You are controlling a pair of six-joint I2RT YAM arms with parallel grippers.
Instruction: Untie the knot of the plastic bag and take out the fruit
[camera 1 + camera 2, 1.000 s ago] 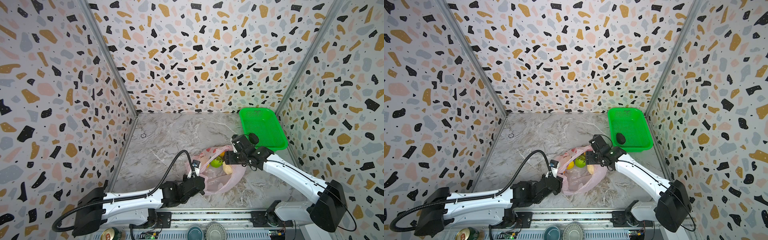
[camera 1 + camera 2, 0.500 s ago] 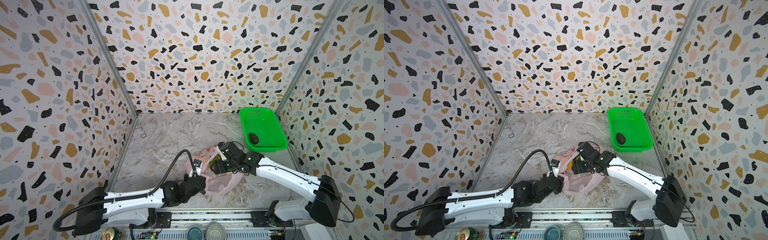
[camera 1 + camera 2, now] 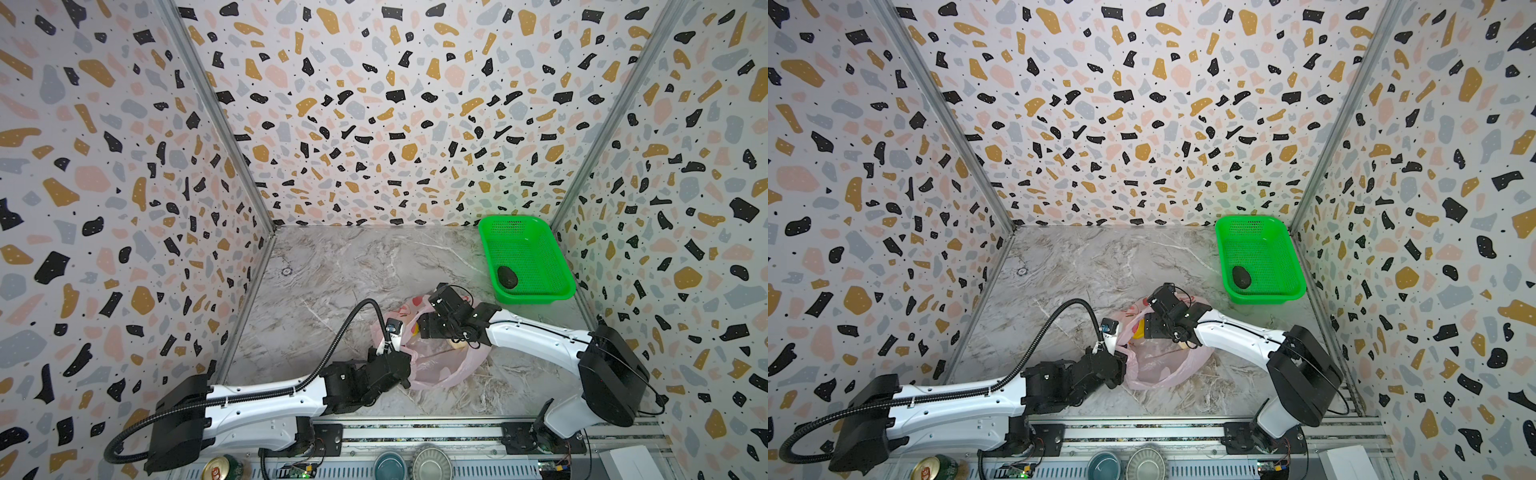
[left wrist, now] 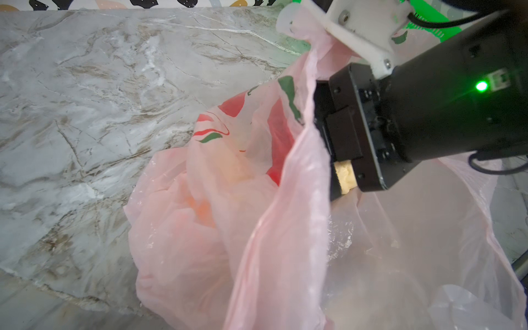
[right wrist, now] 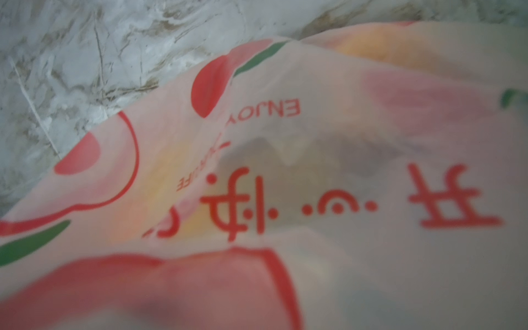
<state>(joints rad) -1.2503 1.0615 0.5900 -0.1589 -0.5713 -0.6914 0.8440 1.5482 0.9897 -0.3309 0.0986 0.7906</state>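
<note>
Bag (image 3: 440,365) is lying just toward 6 o'clock of table (image 3: 353,266) centre, with the basket (image 3: 536,296) at its 2 o'clock, apart. Left gripper (image 3: 405,361) is clamping the bag's rim at 9 o'clock, and the film is running taut up to it in the left wrist view. Right gripper (image 3: 422,327) is reaching into the mouth from 3 o'clock. Film is hiding its jaws, so can't tell whether they're spread or closed on anything. Knot isn't showing anywhere and the mouth is gaping, so untying is looking done. Fruit: a blackish piece (image 3: 507,276) is sitting in the basket, a yellow piece (image 3: 1139,325) is showing at the right gripper's tip, and more colour is glowing through the film.

Handling, as a judgement:
- **Film:** thin, crinkly, limp, probably slick and tear-prone. It's best held at a bunched rim or handle strip, and it's likely collapsing if that's let go.
- **Fruit:** round, smooth, firm-looking, prone to rolling. Jaws should be closing across the widest part with no film trapped under the pads, or the light bag is coming along.
- **Basket and table:** the basket is rigid perforated plastic and the table is a smooth marble-look top.
</note>
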